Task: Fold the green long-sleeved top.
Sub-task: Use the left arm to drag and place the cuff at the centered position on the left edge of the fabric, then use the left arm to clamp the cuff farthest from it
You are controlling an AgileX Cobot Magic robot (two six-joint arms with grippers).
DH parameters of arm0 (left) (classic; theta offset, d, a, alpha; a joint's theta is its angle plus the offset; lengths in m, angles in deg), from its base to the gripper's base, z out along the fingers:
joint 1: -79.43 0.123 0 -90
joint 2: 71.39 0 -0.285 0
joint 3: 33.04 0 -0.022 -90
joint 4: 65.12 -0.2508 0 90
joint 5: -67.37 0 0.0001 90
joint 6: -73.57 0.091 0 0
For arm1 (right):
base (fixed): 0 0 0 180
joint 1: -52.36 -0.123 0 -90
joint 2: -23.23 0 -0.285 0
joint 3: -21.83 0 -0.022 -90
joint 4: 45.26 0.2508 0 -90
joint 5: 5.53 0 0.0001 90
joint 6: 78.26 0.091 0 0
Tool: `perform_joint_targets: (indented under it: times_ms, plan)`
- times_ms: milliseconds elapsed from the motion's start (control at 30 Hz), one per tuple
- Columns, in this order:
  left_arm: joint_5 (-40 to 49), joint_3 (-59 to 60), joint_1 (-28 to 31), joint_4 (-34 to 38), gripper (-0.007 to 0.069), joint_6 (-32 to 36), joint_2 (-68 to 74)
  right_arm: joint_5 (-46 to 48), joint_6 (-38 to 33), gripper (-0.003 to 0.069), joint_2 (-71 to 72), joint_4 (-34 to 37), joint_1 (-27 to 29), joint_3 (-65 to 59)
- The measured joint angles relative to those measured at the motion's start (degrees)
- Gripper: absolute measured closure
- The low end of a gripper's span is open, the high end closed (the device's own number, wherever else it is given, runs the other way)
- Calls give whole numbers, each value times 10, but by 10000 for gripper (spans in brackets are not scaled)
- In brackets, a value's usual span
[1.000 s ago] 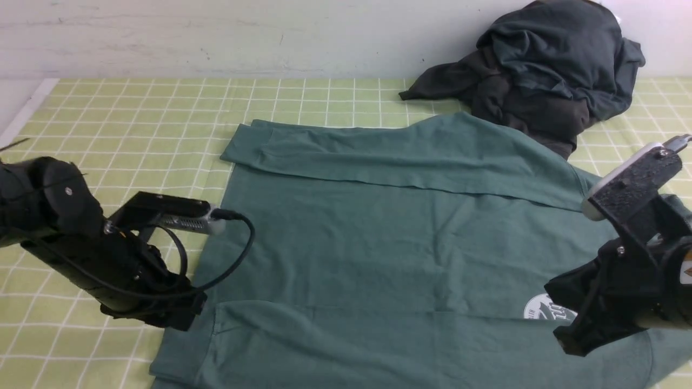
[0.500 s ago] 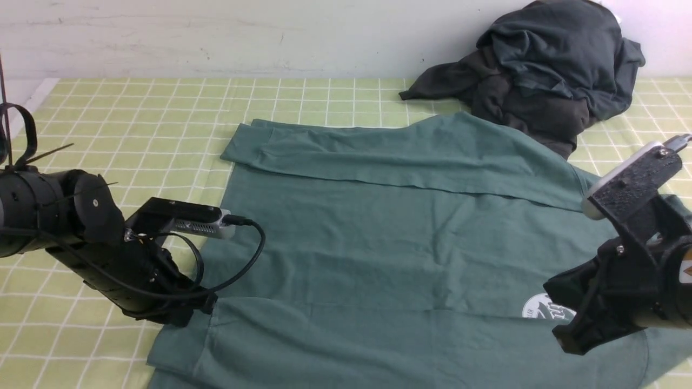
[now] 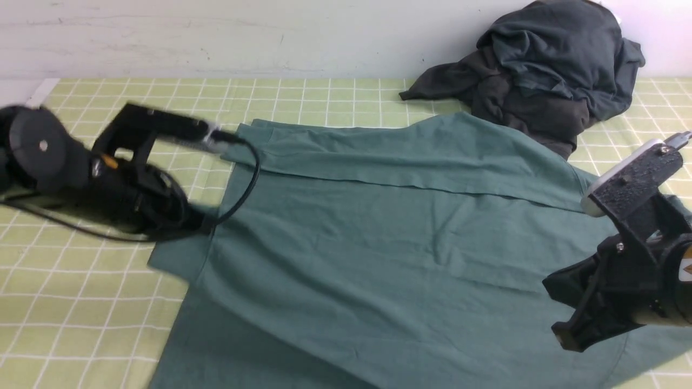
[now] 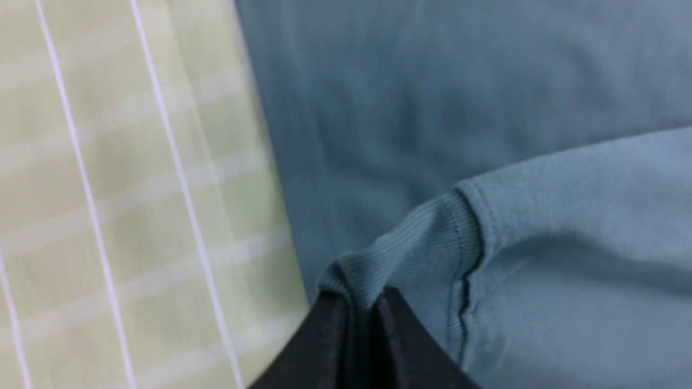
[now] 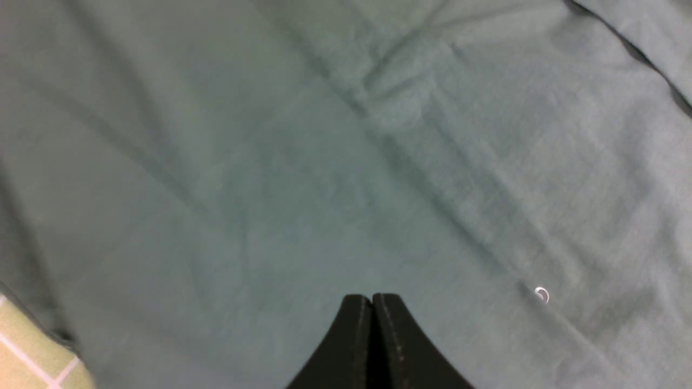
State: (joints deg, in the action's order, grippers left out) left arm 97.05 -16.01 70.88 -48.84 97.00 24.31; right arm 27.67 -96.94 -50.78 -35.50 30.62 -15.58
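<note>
The left gripper is clenched on the ribbed cuff of the green long-sleeved top; the left wrist view shows the two black fingertips pinching a fold of the cuff's edge between them. In the front view this arm is blurred, raised over the left side of the counter, and the pinched cuff sits just off the garment's left edge. The near sleeve runs from it as a broad diagonal band across the body of the top toward the near right. The top lies spread over the middle and right of the counter's yellow-green checked cover. Its other sleeve is folded flat along the far edge. The right gripper is pressed shut with nothing between its fingertips, and hangs over the right part of the top above plain, lightly wrinkled fabric; it does not touch the cloth. A dark charcoal-grey heap of clothes rests at the far right against the wall, its near edge meeting the top's far shoulder.
</note>
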Motion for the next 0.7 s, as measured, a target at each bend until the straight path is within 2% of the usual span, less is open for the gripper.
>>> perform_joint_targets:
  times_ms: [200,400,500,600,667,700]
  plan:
    - [7,-127,-1,-7,594,5,107,0,0,669,0,0,0,0]
    - [83,-286,-1,-28,548,19,258,0,0,669,0,0,0,0]
    - [125,-390,0,-53,433,14,343,-2,0,669,0,0,0,0]
    - [138,-499,5,-71,287,-24,420,-7,0,669,0,0,0,0]
    - [139,-524,8,-72,251,-38,439,-8,0,669,0,0,0,0]
    - [139,-569,15,-73,209,-75,469,-8,0,669,0,0,0,0]
